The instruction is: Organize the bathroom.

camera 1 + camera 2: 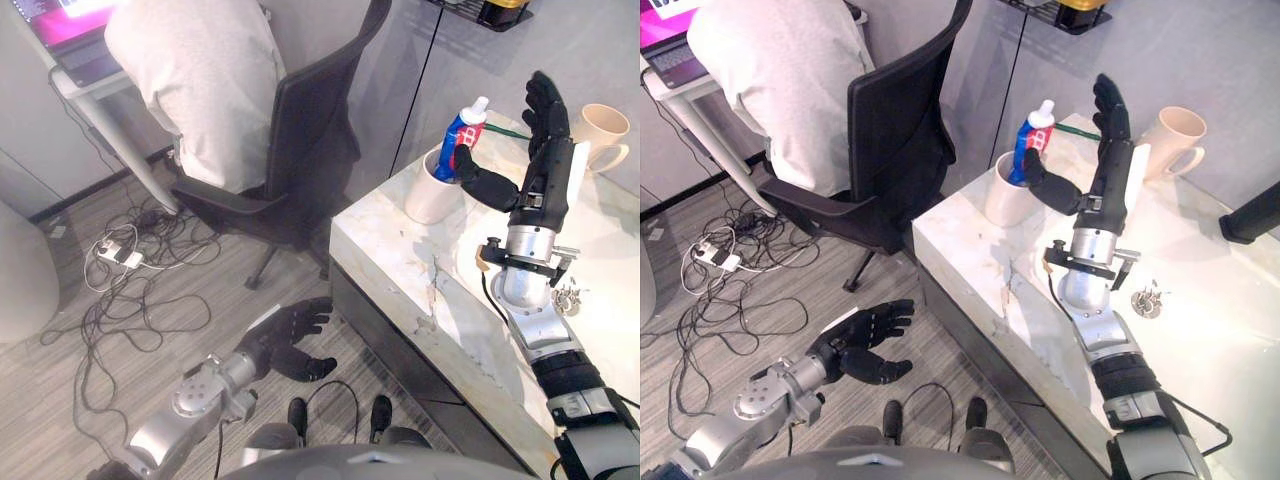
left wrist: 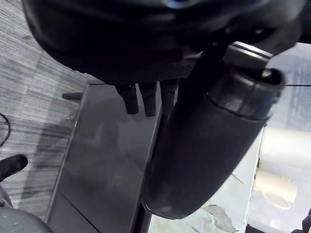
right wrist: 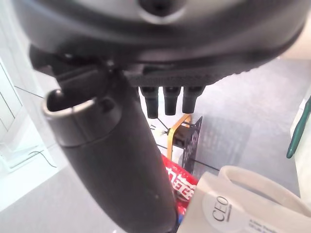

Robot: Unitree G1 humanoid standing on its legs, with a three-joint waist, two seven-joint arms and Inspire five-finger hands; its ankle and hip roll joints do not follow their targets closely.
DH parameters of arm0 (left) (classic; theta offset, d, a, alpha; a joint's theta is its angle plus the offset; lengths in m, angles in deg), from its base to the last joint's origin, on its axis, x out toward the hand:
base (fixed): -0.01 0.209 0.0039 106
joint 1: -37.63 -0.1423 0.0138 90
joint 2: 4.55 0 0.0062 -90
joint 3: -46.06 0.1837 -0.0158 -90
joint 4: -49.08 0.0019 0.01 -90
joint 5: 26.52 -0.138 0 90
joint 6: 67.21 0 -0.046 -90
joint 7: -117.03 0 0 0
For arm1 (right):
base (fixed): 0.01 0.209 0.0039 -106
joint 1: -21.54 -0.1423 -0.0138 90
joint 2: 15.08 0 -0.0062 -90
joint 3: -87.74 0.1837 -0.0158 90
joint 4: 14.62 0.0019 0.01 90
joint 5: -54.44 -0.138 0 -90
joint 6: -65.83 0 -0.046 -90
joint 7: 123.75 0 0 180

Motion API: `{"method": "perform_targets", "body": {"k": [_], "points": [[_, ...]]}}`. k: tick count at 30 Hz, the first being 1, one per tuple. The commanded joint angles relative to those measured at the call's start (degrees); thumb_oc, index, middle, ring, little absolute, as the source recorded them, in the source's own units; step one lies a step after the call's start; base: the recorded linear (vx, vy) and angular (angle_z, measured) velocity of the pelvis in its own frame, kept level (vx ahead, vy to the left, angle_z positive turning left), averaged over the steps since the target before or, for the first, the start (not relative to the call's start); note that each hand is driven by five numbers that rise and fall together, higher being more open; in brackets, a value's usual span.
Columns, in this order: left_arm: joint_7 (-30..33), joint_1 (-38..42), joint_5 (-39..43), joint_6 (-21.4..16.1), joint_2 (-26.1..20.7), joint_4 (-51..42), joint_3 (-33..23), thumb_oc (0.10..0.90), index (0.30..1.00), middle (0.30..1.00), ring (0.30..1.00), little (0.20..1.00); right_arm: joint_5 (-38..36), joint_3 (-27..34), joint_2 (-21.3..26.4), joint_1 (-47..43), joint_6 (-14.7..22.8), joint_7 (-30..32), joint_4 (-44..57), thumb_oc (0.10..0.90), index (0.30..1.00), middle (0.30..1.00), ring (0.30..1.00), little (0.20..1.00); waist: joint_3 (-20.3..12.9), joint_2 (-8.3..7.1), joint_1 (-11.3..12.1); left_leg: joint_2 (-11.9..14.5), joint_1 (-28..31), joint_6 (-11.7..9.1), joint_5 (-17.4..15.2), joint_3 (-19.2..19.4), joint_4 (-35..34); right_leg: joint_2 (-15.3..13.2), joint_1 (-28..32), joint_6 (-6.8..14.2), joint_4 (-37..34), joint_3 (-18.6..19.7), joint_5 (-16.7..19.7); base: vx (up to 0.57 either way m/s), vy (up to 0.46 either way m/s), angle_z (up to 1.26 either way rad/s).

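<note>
L hand [image 1: 290, 338] hangs low over the grey plank floor [image 1: 120, 340], off the bench's front-left corner; fingers spread and relaxed, nothing in it. Tangle of cables w/ a white power strip [image 1: 118, 255] lies on the floor further left.

Marble-look bench [image 1: 400, 270]: in the white sink basin a small metal drain fitting [image 1: 1147, 302] sits beside the R forearm. R hand [image 1: 540, 130] is raised upright mid-bench, fingers straight up, thumb stuck out sideways toward the white cup [image 1: 432, 190] — thumb tip at or just by the cup's rim, can't tell if touching. Hand is wide open, holding nothing.

White cup stands near the bench's left edge, toward the back. Toothpaste tube [image 1: 463, 130], blue/red w/ white cap, stands upright inside it. Green toothbrush [image 1: 1080, 129] lies on the bench behind the cup, partly hidden by the hand. Cream mug [image 1: 601, 132] stands by the back edge, just beyond the R hand.

Past the bench's left edge: black office chair [image 1: 300, 140] w/ a person in a light grey top [image 1: 200, 80] seated, at a desk w/ laptop [image 1: 70, 30]. Black wire shelf [image 1: 1055, 15] on the wall above.
</note>
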Motion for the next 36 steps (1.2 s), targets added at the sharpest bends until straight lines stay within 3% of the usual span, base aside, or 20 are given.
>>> {"method": "perform_targets", "body": {"k": [1, 3, 12, 20, 27, 32, 33, 36], "points": [[-0.38, 3.79, 2.13, -5.94, 0.82, -3.46, 1.67, 0.800, 0.900, 0.900, 0.900, 0.900, -1.41, 3.71, 3.95, -6.99, 3.35, 1.19, 5.46, 0.800, 0.900, 0.900, 0.900, 0.900, -2.31, 1.60, 0.14, 1.66, -0.32, -2.28, -4.53, 1.58, 5.30, 3.58, 3.67, 2.46, 4.70, -3.44, -11.03, 0.00, 0.000, 0.00], [1.27, 4.33, 1.29, -6.45, 1.49, -2.62, 1.74, 0.800, 0.900, 0.900, 0.900, 0.900, -0.71, 4.42, 3.18, -3.92, 2.57, 1.07, 7.54, 0.800, 0.900, 0.900, 0.900, 0.900, -2.87, 1.21, -1.02, 1.01, 0.92, -1.61, -4.53, 1.92, 3.65, 3.51, 3.63, 3.18, 3.83, -2.29, -10.03, -0.22, 0.153, -0.01], [4.96, 5.40, -0.13, -7.07, 2.40, -1.77, 1.60, 0.800, 0.900, 0.900, 0.900, 0.900, -2.65, 5.84, 2.88, -2.90, 2.98, 0.99, 11.48, 0.800, 0.900, 0.900, 0.900, 0.900, -3.09, 0.94, -1.51, 0.94, 1.69, -1.51, -3.76, 2.25, 1.43, 3.39, 3.59, 3.77, 2.54, -1.88, -8.85, -0.13, 0.080, -0.11], [8.33, 6.57, -1.51, -8.71, 4.71, 1.70, 1.03, 0.800, 0.900, 0.900, 0.900, 0.900, -12.12, 9.60, 1.86, 0.95, 1.22, -1.45, 23.00, 0.800, 0.900, 0.900, 0.900, 0.900, -3.53, 0.56, -3.68, 0.71, 2.02, -1.29, -3.45, 3.52, 0.11, 2.90, 2.82, 4.77, 1.78, -0.69, -7.29, -0.13, 0.107, -0.03], [6.74, 8.42, -2.26, -9.90, 5.73, 4.32, 0.19, 0.800, 0.900, 0.900, 0.900, 0.900, -12.73, 14.03, 2.14, 4.53, 0.91, 2.11, 29.99, 0.800, 0.900, 0.900, 0.900, 0.900, -3.89, 0.38, -5.68, 0.05, 2.26, -0.65, -3.84, 5.39, -0.11, 2.12, 1.83, 5.85, 1.95, 0.51, -6.33, -0.12, 0.105, -0.15], [2.46, 10.36, -3.11, -9.89, 5.44, 5.53, 0.96, 0.800, 0.900, 0.900, 0.900, 0.900, -7.51, 18.37, 3.49, 5.59, -1.02, 11.89, 32.53, 0.800, 0.900, 0.900, 0.900, 0.900, -4.04, 0.50, -7.58, -0.57, 2.50, -0.01, -4.41, 7.11, -0.11, 1.44, 0.59, 6.98, 2.64, 1.96, -5.48, -0.12, 0.124, -0.19], [-0.94, 11.30, -3.24, -9.32, 4.89, 6.46, 1.70, 0.800, 0.900, 0.900, 0.900, 0.900, -3.29, 20.62, 4.56, 5.59, -3.00, 18.15, 31.93, 0.800, 0.900, 0.900, 0.900, 0.900, -4.02, 0.56, -8.40, -0.88, 2.62, 0.33, -4.75, 7.63, -0.11, 1.16, -0.35, 7.54, 3.62, 2.66, -5.38, -0.10, 0.121, -0.16], [-3.04, 11.76, -3.28, -9.58, 3.53, 7.09, 2.42, 0.800, 0.900, 0.900, 0.900, 0.900, -5.35, 23.29, 6.22, 6.07, -3.57, 22.22, 30.98, 0.800, 0.900, 0.900, 0.900, 0.900, -3.88, 0.67, -9.47, -1.04, 2.62, 0.46, -4.93, 8.18, -0.11, 1.09, -1.50, 8.05, 4.53, 3.56, -5.17, -0.07, 0.110, -0.21]]}}
